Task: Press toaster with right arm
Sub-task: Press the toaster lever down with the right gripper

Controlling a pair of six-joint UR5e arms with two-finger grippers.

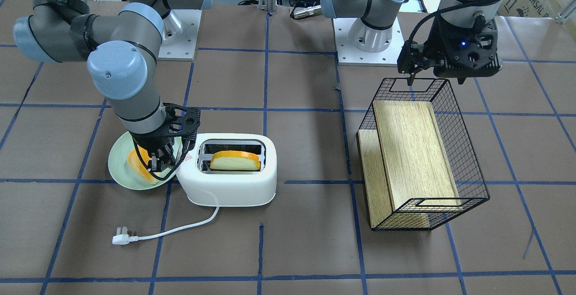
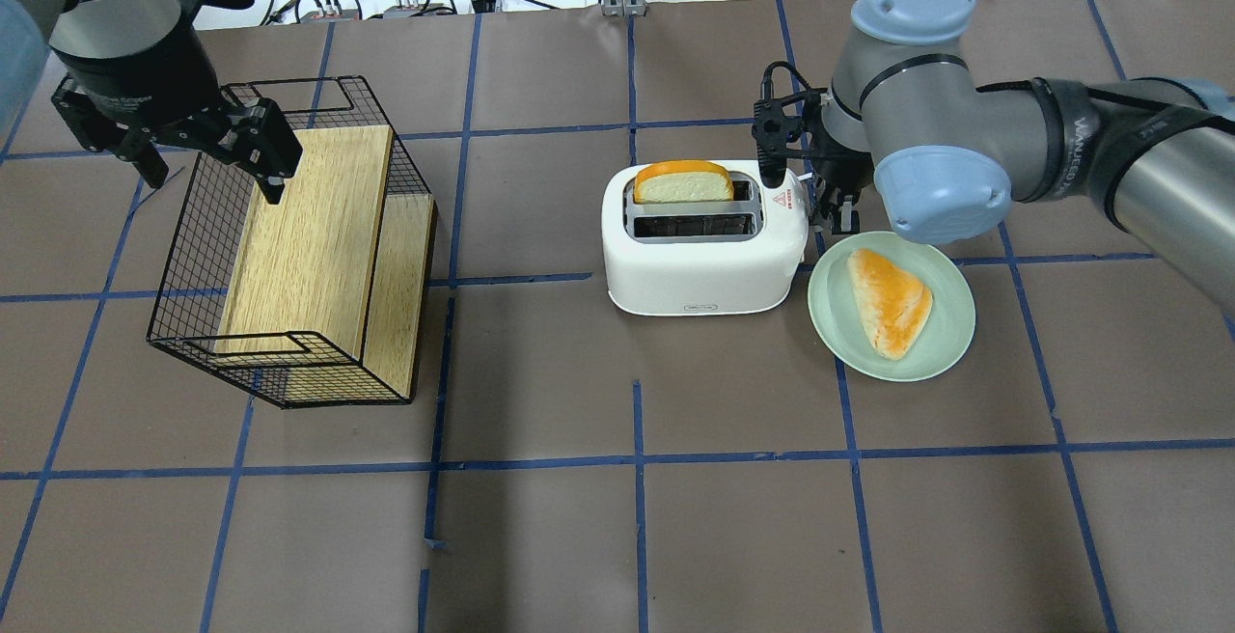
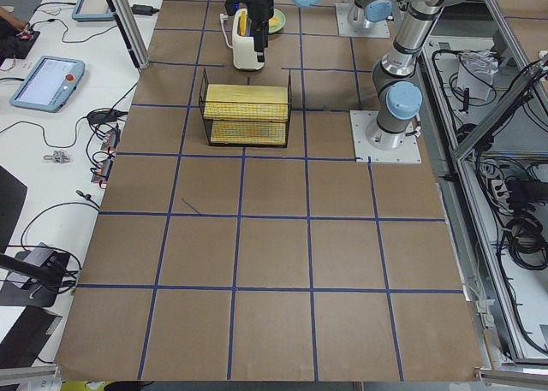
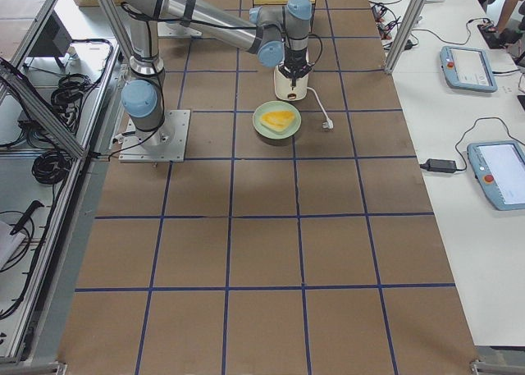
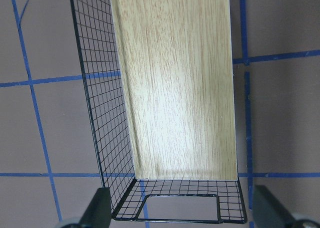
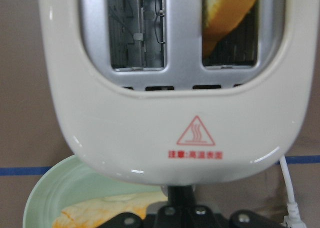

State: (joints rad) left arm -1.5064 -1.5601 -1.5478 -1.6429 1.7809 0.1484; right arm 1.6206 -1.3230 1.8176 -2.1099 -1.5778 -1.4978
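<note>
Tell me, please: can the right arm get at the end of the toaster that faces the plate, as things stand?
Probably yes. The right gripper hangs right at that end of the toaster, over the plate, and nothing stands between them. The wire basket and the left gripper are far off.

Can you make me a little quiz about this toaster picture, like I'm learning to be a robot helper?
1. True or false: the toaster has its plug lying loose on the table.
2. How many toaster slots hold bread? A none, B one, C two.
3. Fill in: the plate beside the toaster is light ___.
Key: 1 true; 2 B; 3 green.
</note>
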